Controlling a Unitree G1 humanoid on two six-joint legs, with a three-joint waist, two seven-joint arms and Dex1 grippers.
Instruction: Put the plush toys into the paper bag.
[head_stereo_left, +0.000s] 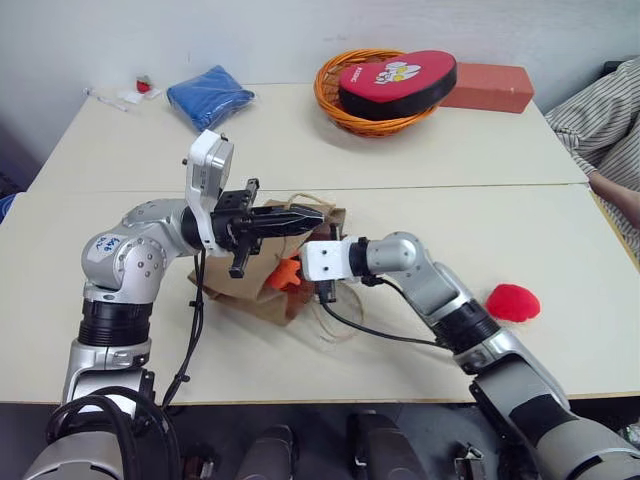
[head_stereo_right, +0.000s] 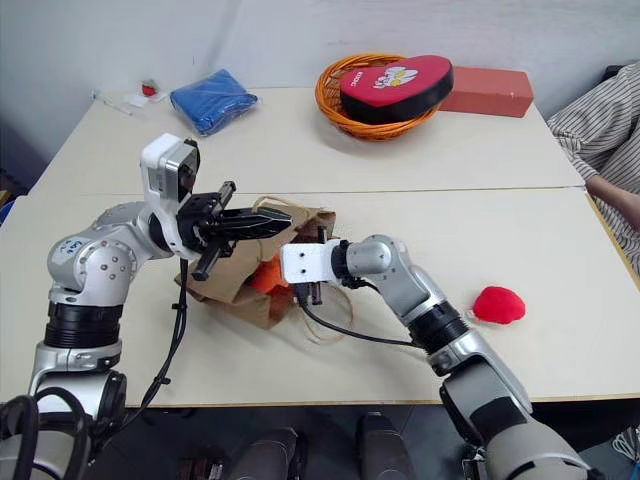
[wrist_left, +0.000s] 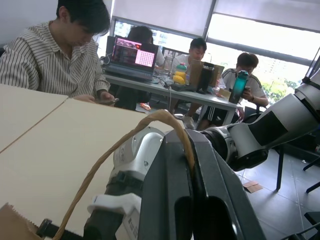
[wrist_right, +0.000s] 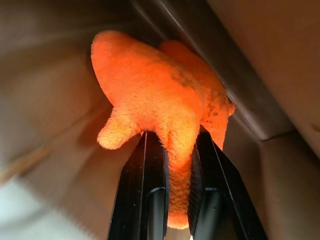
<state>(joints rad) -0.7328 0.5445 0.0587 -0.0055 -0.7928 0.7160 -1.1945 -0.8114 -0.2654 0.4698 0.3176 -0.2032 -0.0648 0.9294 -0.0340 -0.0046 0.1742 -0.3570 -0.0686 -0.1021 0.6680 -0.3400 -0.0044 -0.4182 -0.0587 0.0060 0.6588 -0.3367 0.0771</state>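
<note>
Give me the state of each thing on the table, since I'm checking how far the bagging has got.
paper bag: lying on the table, mouth held up by one handle.
left gripper: shut on the bag's handle.
right gripper: shut on the orange plush toy, inside the bag's mouth.
red plush toy: loose on the table, not bagged.
heart cushion: resting in the wicker basket.
blue cloth: folded, untouched.

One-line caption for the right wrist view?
Right gripper shut on the orange plush toy, holding it inside the brown paper bag.
</note>
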